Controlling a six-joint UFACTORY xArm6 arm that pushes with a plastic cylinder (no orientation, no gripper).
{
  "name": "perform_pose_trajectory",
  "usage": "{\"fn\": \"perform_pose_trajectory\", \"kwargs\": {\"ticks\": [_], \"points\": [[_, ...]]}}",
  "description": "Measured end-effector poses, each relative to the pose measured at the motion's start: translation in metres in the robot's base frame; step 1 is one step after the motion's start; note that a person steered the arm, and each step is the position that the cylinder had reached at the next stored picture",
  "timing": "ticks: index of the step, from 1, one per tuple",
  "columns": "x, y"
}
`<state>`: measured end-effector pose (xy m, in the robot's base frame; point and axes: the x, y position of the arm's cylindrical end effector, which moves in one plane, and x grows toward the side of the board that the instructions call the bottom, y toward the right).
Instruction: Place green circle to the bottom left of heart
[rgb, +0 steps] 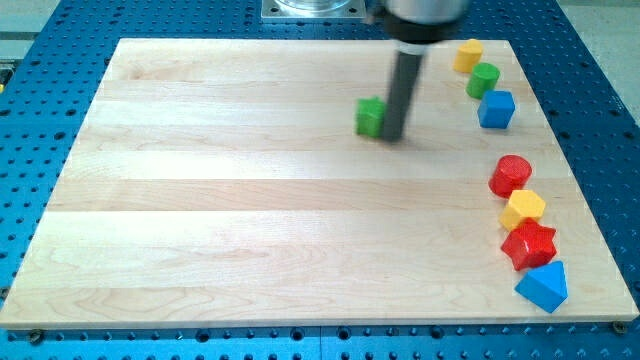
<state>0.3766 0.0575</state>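
Observation:
A green circle block (483, 79) sits near the board's top right corner, just below and to the right of a yellow block (467, 55) that looks like the heart. My tip (394, 136) rests on the board in the upper middle, well to the left of both. It stands right against the right side of a second green block (370, 116), whose shape I cannot make out. The rod hides that block's right edge.
A blue cube (496, 109) lies just below the green circle. Down the right edge lie a red circle (511, 175), a yellow hexagon (523, 209), a red star (528, 244) and a blue triangle (543, 286). The wooden board (250, 220) sits on a blue perforated table.

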Motion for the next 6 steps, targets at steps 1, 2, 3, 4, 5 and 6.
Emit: {"fn": "perform_pose_trajectory", "kwargs": {"ticks": [1,2,3,4,5,6], "points": [[0.036,0.084],[0.038,0.189],[0.013,0.269],[-0.033,0.284],[-0.043,0.226],[-0.051,0.210]]}}
